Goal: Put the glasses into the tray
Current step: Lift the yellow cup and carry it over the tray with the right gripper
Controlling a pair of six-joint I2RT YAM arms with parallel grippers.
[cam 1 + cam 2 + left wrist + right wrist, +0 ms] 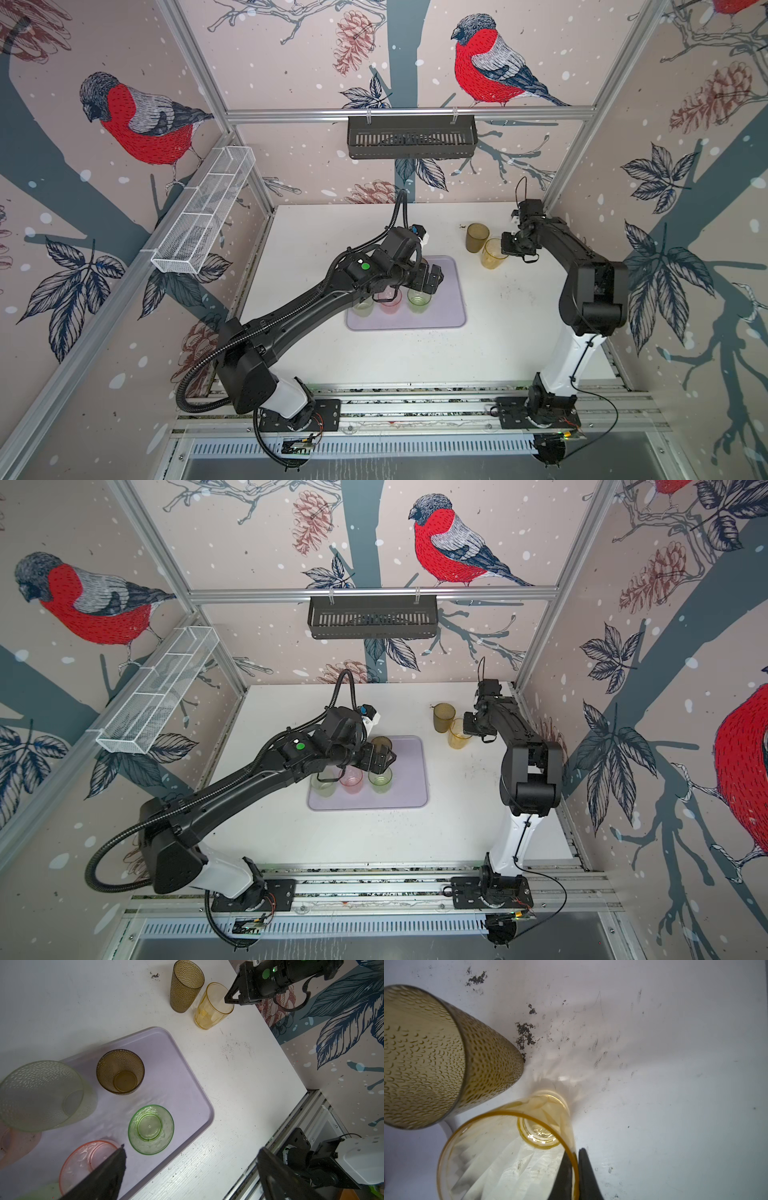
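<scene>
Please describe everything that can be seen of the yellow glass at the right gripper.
The yellow-amber tumbler is translucent, plastic-looking, with faceted walls tapering to a small round base. It is empty and stands upright, mouth up, on the white table, outside the lavender tray. The right gripper has its jaws shut on its rim wall, one inside, one outside. A dark olive dotted tumbler stands close beside it.

This is a robot test cell in a lab. A white worktop [415, 361] is boxed in by aluminium frame bars [291, 114] and wall panels papered with red-breasted birds [486, 66]. A left arm [291, 307] and a right arm [590, 291] are bolted to a metal rail [415, 409]. A black basket [411, 139] and a white wire basket [203, 216] hang from the frame.
</scene>
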